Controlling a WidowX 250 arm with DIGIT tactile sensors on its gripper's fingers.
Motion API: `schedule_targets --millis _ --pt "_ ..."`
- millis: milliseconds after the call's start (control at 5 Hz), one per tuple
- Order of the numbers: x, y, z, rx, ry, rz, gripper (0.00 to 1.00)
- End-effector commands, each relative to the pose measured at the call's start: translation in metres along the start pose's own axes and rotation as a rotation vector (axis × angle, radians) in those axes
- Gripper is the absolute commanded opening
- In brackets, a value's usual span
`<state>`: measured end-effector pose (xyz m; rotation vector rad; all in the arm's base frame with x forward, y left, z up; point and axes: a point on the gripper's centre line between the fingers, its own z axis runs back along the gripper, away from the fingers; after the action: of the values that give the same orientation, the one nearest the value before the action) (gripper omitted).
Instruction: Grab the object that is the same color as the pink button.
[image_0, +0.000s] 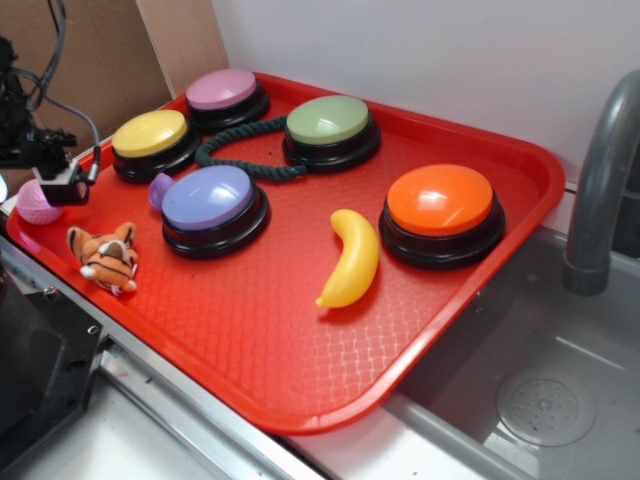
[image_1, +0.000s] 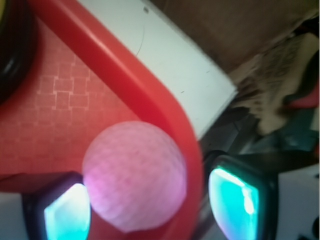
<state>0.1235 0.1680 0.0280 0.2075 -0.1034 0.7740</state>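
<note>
While I am working at the tray's (image_0: 500, 230) nine-o'clock edge, I am keeping my gripper (image_1: 150, 210) spread, one finger on each side of the pink ball (image_1: 134, 176), which is sitting against the raised rim. Closing well, I judge, means staying centred on the ball and squeezing slowly, since the rim could crowd one finger and a round thing can squirt out. On the counter the red tray is holding everything: the orange button (image_0: 441, 212) at three o'clock, the lavender-blue button (image_0: 213, 208) near centre, the green button (image_0: 330, 128), the pink button (image_0: 224, 97) at twelve, the yellow button (image_0: 152, 142), the dark rope (image_0: 240, 152), the toy banana (image_0: 351, 258), the tiger toy (image_0: 103, 258), and a small purple piece (image_0: 159, 190).
</note>
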Motion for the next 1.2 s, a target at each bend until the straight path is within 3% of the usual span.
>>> schedule_targets --millis 0,200,400,600,800,1000 --pt "0.003 -0.004 0.014 -0.019 -0.028 -0.102 0.00" --pt "0.007 -0.025 0.038 -0.085 -0.014 -0.222 0.00" --pt "0.009 -0.066 0.083 -0.132 -0.046 -0.358 0.00" --pt "0.007 -0.112 0.131 -0.220 -0.064 -0.491 0.00" --pt "0.004 -0.144 0.161 -0.363 -0.064 -0.603 0.00" --pt "0.005 -0.165 0.172 -0.409 -0.039 -0.676 0.00"
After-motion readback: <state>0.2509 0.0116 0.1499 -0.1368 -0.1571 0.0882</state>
